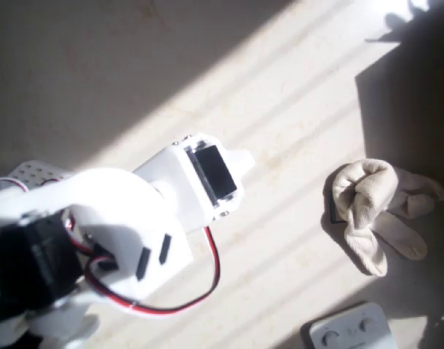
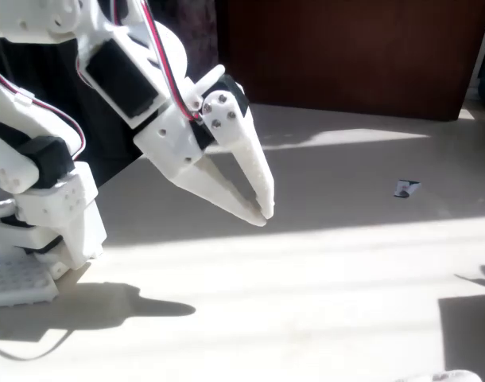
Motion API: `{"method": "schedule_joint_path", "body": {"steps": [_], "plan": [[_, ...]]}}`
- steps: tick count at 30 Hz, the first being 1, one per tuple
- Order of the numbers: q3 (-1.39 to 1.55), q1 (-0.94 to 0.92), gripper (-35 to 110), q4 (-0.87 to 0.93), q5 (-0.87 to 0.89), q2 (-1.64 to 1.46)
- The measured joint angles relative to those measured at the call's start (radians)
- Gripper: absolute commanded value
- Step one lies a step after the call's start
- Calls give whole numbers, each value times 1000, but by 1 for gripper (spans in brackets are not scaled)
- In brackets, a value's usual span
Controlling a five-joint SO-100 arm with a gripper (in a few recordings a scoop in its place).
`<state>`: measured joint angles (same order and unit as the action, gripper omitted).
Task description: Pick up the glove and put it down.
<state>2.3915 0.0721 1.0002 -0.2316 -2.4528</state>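
The glove [image 1: 373,207], cream and knitted, lies crumpled on the pale table at the right of the overhead view, half in sunlight and half in shadow. The white arm's wrist block [image 1: 207,182] sits well to the left of it, with bare table between them. In the fixed view my gripper [image 2: 262,212] hangs above the table, pointing down to the right. Its two white fingers [image 2: 254,163] meet at the tips with nothing between them.
A grey device with round buttons [image 1: 349,327] lies at the bottom right, just below the glove. A small card [image 2: 405,189] rests on the table beyond the gripper. The arm's base [image 2: 44,231] stands at the left. A dark wall [image 2: 346,56] closes the far side.
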Motion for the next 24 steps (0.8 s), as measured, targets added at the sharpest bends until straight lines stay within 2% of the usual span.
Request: {"method": "schedule_joint_path", "body": {"steps": [14,24], "plan": [[333,0,0,0,0,-423],[449,0,0,0,0,-649]]}}
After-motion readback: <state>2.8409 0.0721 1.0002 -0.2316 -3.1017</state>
